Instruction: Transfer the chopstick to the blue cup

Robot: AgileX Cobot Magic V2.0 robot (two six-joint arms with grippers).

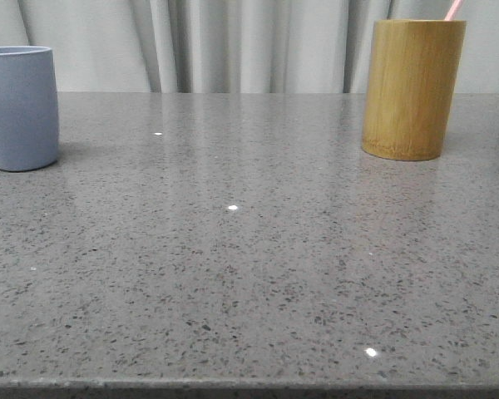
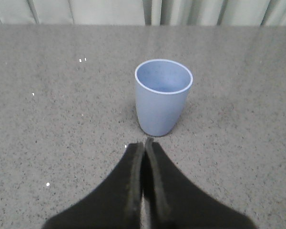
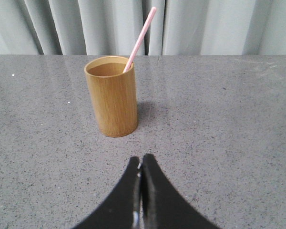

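Note:
The blue cup (image 1: 18, 106) stands upright at the table's far left, and the left wrist view shows this blue cup (image 2: 163, 98) empty. My left gripper (image 2: 144, 142) is shut with nothing in it, its tips just short of the cup's base. A pale pink chopstick (image 3: 140, 39) leans out of the tan bamboo holder (image 3: 112, 96); only the chopstick's tip (image 1: 453, 9) shows in the front view, above the holder (image 1: 412, 87) at the far right. My right gripper (image 3: 141, 159) is shut and empty, a short way in front of the holder.
The grey speckled table (image 1: 233, 266) stretches between the two containers. Grey curtains (image 1: 233, 41) hang behind its back edge. Neither arm shows in the front view.

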